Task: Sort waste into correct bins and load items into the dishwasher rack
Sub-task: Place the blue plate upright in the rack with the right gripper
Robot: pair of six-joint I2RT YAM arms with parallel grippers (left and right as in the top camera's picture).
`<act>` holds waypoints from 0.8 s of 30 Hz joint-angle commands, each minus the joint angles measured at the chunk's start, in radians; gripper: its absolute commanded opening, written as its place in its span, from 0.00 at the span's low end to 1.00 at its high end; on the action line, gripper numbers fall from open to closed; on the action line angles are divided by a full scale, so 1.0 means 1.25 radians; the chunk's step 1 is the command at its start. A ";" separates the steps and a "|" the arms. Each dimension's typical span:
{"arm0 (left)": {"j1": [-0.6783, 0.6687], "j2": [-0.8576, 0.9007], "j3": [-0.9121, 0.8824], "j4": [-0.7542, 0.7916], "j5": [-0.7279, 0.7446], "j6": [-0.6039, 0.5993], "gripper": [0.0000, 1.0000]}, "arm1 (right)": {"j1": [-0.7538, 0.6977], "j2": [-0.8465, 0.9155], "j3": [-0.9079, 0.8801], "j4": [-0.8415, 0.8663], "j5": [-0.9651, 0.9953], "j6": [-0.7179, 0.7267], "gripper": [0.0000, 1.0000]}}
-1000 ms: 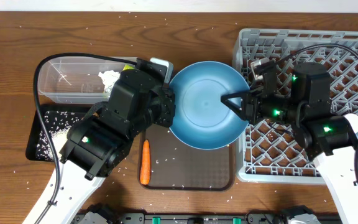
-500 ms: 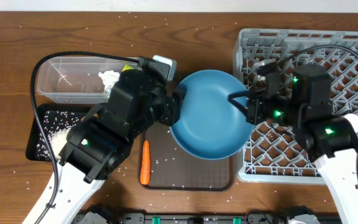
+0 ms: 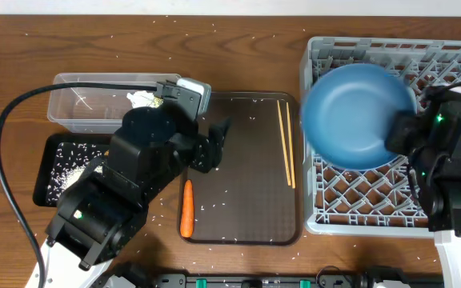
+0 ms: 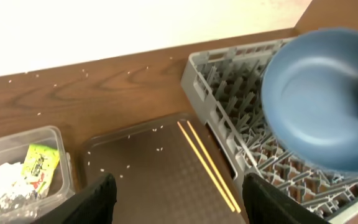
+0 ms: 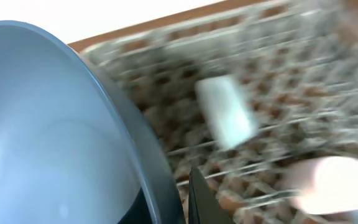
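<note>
Upper right, the right gripper [image 3: 392, 136] clamps the blue plate [image 3: 350, 112] by its rim — a slip would hit the rack [image 3: 454, 56]; left gripper [image 4: 178, 193] gapes empty.

Wooden table [image 3: 22, 48] seen from above. At right stands a grey rack [image 3: 454, 56]. A blue plate [image 3: 354, 112] hangs over its left part, and the right arm [image 3: 446, 152] meets the plate's right edge. In the middle, a brown tray [image 3: 246, 200] carries two chopsticks [image 3: 286, 144] near its right side and a carrot [image 3: 186, 208] at its left. The left arm [image 3: 142, 168] covers its left edge. At far left sit a clear tub [image 3: 70, 100] holding a wrapper [image 3: 140, 99] and a black tray [image 3: 50, 172] with rice [image 3: 70, 156].
</note>
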 commanded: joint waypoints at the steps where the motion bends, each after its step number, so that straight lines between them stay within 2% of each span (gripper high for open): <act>1: -0.002 0.001 0.016 -0.015 -0.010 0.008 0.66 | -0.007 -0.006 0.007 0.032 0.218 -0.005 0.01; 7: -0.002 0.006 0.016 -0.047 -0.010 0.015 0.66 | 0.031 -0.007 0.019 0.046 0.381 -0.057 0.01; 12: -0.002 0.006 0.016 -0.047 -0.024 0.029 0.66 | 0.062 0.003 0.019 0.139 0.505 -0.136 0.01; 18: -0.003 0.006 0.016 -0.051 -0.028 0.029 0.66 | 0.062 0.052 0.019 0.333 0.675 -0.293 0.01; 24: -0.003 0.006 0.016 -0.057 -0.027 0.028 0.66 | 0.024 0.190 0.019 0.601 0.792 -0.577 0.01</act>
